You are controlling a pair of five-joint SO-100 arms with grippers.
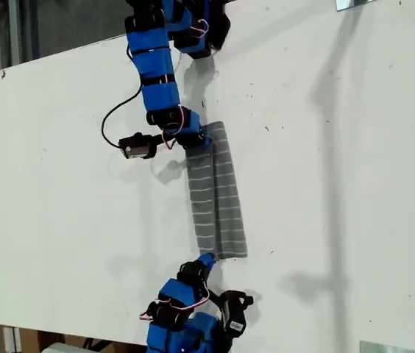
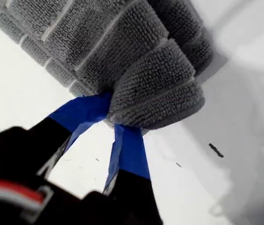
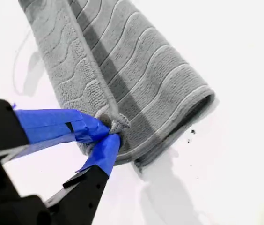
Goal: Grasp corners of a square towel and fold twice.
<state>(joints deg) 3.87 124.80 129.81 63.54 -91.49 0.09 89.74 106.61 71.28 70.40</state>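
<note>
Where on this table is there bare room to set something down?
The widest bare patch lies on the table toward the exterior view's right of the towel. Another lies toward that view's left, below the black cable. It is crowded along the towel's ends, where my two grippers pinch its corners.

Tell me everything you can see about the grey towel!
The towel is grey, fluffy terry cloth with thin pale stripes. It lies folded into a long narrow strip on the white table. My first gripper pinches one bunched end, my second gripper pinches a corner at the other end.
</note>
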